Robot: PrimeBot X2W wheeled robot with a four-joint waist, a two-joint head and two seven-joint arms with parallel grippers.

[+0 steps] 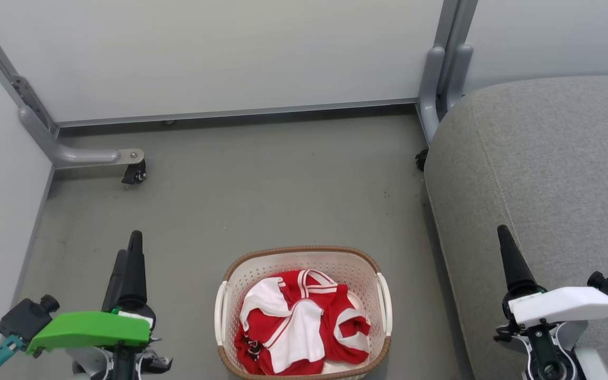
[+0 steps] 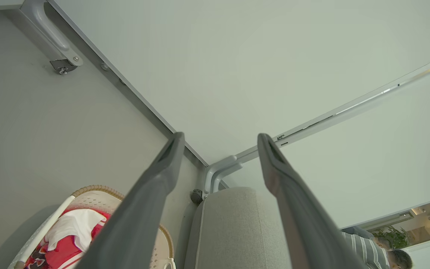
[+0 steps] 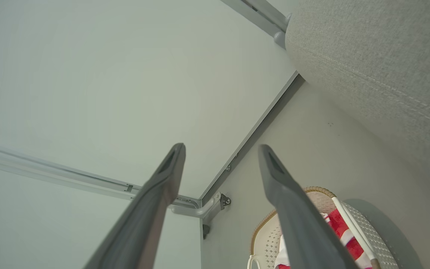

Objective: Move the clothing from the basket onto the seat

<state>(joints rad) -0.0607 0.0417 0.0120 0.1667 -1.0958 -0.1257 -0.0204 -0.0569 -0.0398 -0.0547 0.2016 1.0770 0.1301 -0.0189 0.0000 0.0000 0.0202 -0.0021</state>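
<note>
Clothing lay crumpled in the basket, a red jersey with white panels bunched into folds that covered most of the bottom. The basket sat on the grey floor between the two arms, with the seat near it on the robot's right. Both the left gripper and the right gripper hung with their fingers spread as wide as they go and nothing between them. The left one was over the floor to the basket's left, the right one showed against the front part of the seat in the head view, and each was well apart from the jersey. The step in hand looked to be the reach and first grasp, with none of the task done yet. The right arm, being nearer the seat, probably suited the job, since the carry would be short and would not cross the body. It ought to come down from above inside the brown rim, clear of the white side handles, and pinch a raised fold near the middle of the heap rather than a loose hem, so the garment would lift together. Fingers pushed too deep could catch the perforated bottom and drag the light basket up. A high lift before swinging right would keep trailing cloth off the rim.
</note>
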